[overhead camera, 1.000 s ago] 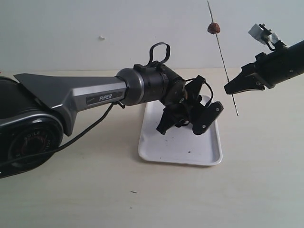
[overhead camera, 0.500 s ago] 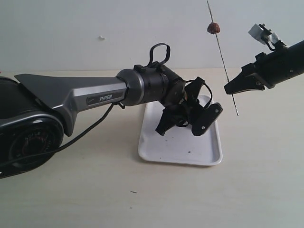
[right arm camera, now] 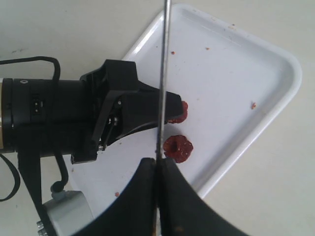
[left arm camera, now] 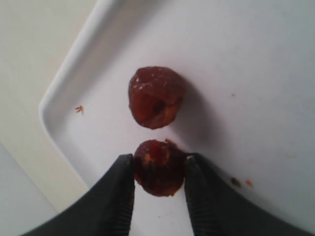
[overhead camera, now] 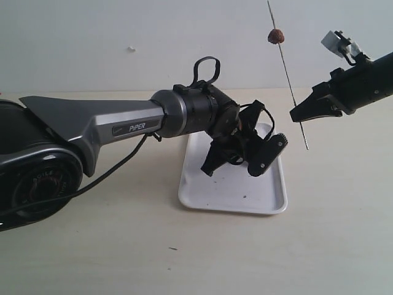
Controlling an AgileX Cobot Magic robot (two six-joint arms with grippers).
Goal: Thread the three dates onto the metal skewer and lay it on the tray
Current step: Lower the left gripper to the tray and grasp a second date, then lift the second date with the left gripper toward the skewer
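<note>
Dates update: first date is already up on the metal skewer, well above the right hand, which pinches the rod near-upright with its free tip just below its grip. Meanwhile the left hand is down at the tray squeezing the second date, with the third date just past its fingertips. I reckon the squeezed one goes up and across to that tip.

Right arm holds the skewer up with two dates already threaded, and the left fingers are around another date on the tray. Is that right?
Not quite: only one threaded date sits on the skewer, as the exterior view shows. The right gripper does hold it up, and the left fingers are around a tray date on the tray, with a loose date beside it.
</note>
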